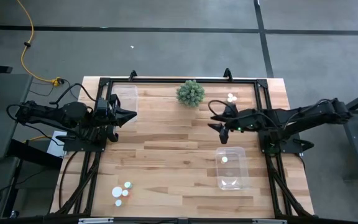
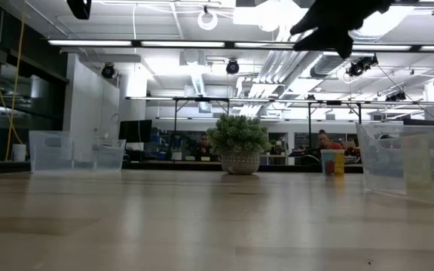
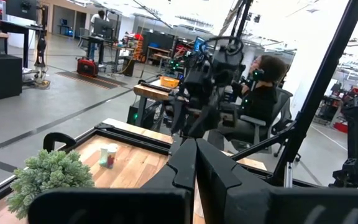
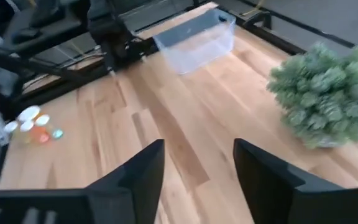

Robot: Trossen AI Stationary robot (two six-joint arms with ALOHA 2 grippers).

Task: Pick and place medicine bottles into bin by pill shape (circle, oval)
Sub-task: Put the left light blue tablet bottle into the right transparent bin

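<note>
Right wrist view, nearest first: right hand, fingers spread and empty, above bare bench; plant just beside its line of travel; far bin and a cluster of bottles at the bench's far corner.

Risk, judged: reaching for the two bottles beside the plant, the right hand may brush the foliage or knock one over, since they stand touching.

High view alone shows all stock: three or four bottles at the near left edge, one bottle already in the right bin, left bin seemingly empty.

Left wrist view alone shows the left hand pressed closed, holding nothing. Pill shapes are not legible in any view; mis-sorting is possible.
</note>
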